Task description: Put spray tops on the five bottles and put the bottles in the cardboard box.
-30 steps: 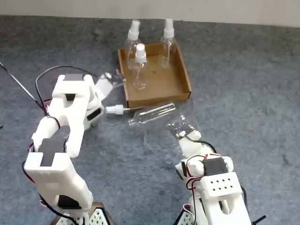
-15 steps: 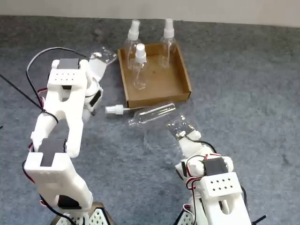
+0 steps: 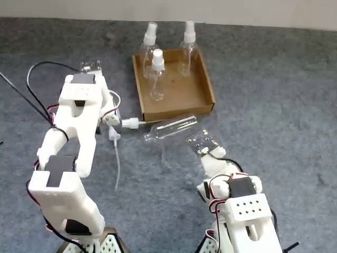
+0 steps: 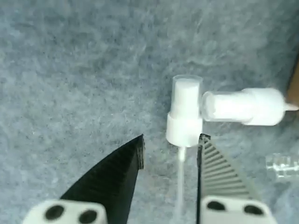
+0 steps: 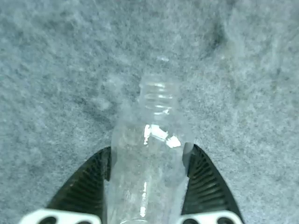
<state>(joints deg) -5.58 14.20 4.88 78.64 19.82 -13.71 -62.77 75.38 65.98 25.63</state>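
A loose white spray top (image 4: 184, 116) with a long dip tube (image 3: 117, 163) lies on the grey carpet. My left gripper (image 4: 172, 141) is open just over it, one black finger on each side of the tube. Right beside it lies a second loose white spray top (image 4: 243, 106). My right gripper (image 5: 149, 150) is shut on a clear bottle (image 5: 149, 177) with a bare threaded neck (image 5: 158, 95). The cardboard box (image 3: 204, 89) holds one upright capped bottle (image 3: 157, 79). Two more capped bottles (image 3: 149, 42) (image 3: 188, 45) stand at its back edge.
The clear ribbed neck of a lying bottle shows on the carpet near the second spray top. The left arm (image 3: 79, 116) stands left of the box, the right arm (image 3: 231, 190) in front of it. Open carpet stretches to the right.
The left arm opened its gripper and rose a little over the loose spray top, which now shows on the carpet. The right arm kept still.
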